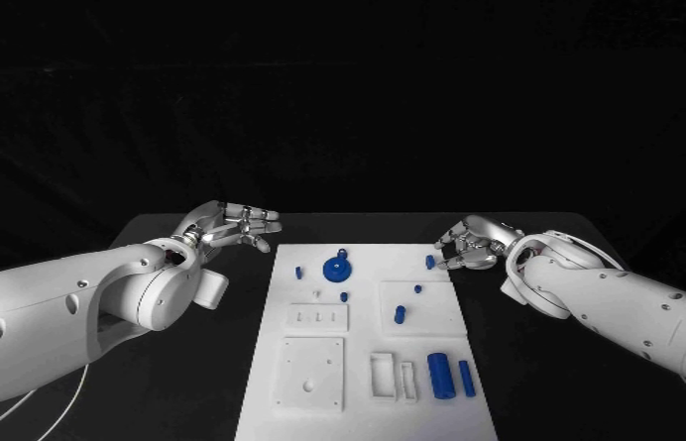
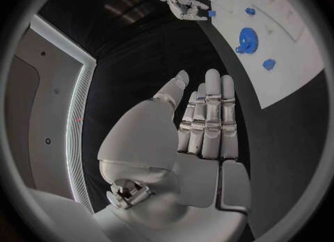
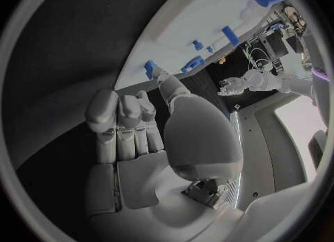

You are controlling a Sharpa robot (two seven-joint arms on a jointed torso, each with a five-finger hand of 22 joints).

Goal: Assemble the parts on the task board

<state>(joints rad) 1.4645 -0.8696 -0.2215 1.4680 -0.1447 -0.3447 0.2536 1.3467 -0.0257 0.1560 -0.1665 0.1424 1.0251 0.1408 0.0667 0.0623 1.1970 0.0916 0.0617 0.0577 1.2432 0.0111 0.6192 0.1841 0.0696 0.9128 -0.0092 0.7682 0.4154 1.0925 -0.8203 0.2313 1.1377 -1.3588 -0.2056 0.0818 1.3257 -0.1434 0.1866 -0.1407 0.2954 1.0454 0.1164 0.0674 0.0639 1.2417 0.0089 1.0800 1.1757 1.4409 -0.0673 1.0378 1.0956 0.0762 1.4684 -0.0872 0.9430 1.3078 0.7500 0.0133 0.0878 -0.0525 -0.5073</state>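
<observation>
The white task board lies in the middle of the black table. A blue gear sits at its far end, and the same gear shows in the left wrist view. Two blue cylinders lie near its front right. My left hand hovers off the board's far left corner, flat with fingers apart and holding nothing. My right hand is at the far right corner with fingers curled. Its thumb tip is right at a small blue part on the board's edge. Whether a finger pinches that part is hidden.
Small blue pegs are scattered over the board's middle. White blocks and a white frame lie at its near end. Bare black table runs on both sides of the board.
</observation>
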